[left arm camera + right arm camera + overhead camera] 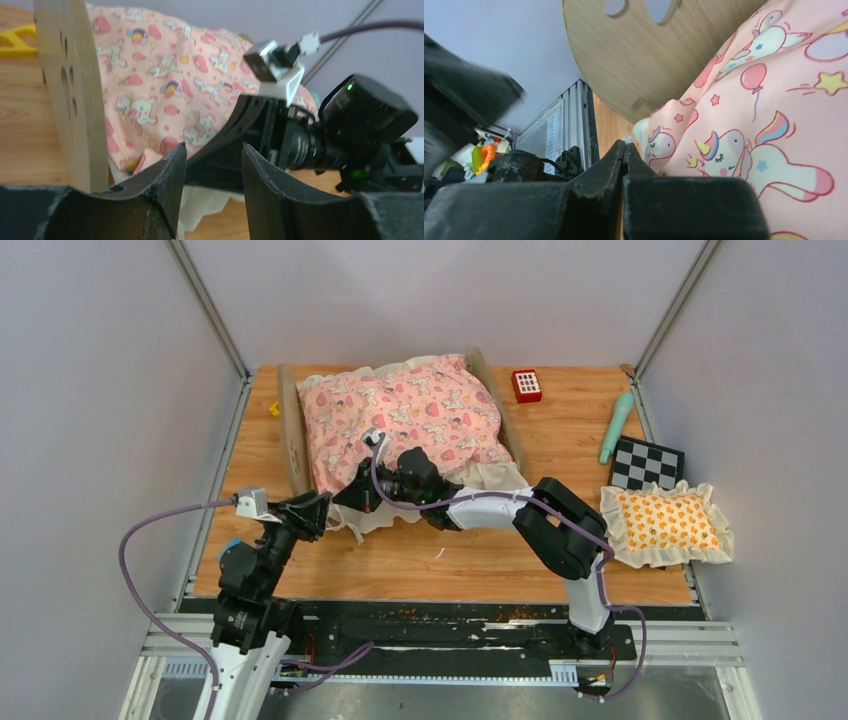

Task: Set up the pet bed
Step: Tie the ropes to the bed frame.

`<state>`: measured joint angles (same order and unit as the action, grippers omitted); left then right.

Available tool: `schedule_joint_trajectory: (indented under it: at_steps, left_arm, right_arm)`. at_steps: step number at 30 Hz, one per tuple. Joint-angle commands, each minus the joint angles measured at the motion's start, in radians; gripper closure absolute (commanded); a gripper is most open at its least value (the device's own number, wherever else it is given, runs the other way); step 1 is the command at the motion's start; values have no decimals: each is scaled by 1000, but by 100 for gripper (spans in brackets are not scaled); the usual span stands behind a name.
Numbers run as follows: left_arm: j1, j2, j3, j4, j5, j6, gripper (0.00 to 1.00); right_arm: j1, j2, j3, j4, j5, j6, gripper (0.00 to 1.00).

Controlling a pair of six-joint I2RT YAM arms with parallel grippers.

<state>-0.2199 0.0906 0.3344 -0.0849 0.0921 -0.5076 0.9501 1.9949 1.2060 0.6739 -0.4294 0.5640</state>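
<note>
Quilt (400, 415) (pink, unicorn-print) lies rumpled over wooden bed frame (291, 430).

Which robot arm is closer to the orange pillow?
Right. The right arm bends its elbow just left of the orange pillow, not touching it. The left arm is far across the table, by the pink quilt.

One bed (293, 440), one quilt (400, 415), one pillow (668, 522), one red block (526, 385), one checkered board (647, 464), one teal stick (616, 427), and one small yellow piece (274, 409), possibly a toy.
</note>
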Motion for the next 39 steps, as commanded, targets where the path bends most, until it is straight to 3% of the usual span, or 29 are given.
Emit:
schedule_joint_trajectory:
  at_steps: [1, 5, 11, 16, 23, 27, 39]
  left_arm:
    - [8, -46, -10, -170, 0, -62, 48]
    - [7, 25, 47, -288, 26, -79, 47]
    - [7, 133, 150, -411, 38, -57, 35]
    - [7, 230, 138, -359, 93, -20, 33]
    - [6, 323, 126, -317, 110, 24, 45]
    - [7, 322, 110, -285, 59, 42, 45]
    - [6, 381, 86, -142, 84, 75, 44]
  right_arm:
    - [-21, -42, 99, -103, -2, 93, 100]
    - [-40, -53, 112, -133, 9, 146, 100]
    - [-47, -58, 143, -195, 16, 174, 100]
    - [-48, -53, 162, -215, 3, 193, 100]
    - [-51, -63, 164, -207, -20, 209, 100]
    - [-51, -74, 160, -198, -47, 225, 100]
    - [-50, -86, 183, -215, -166, 244, 100]
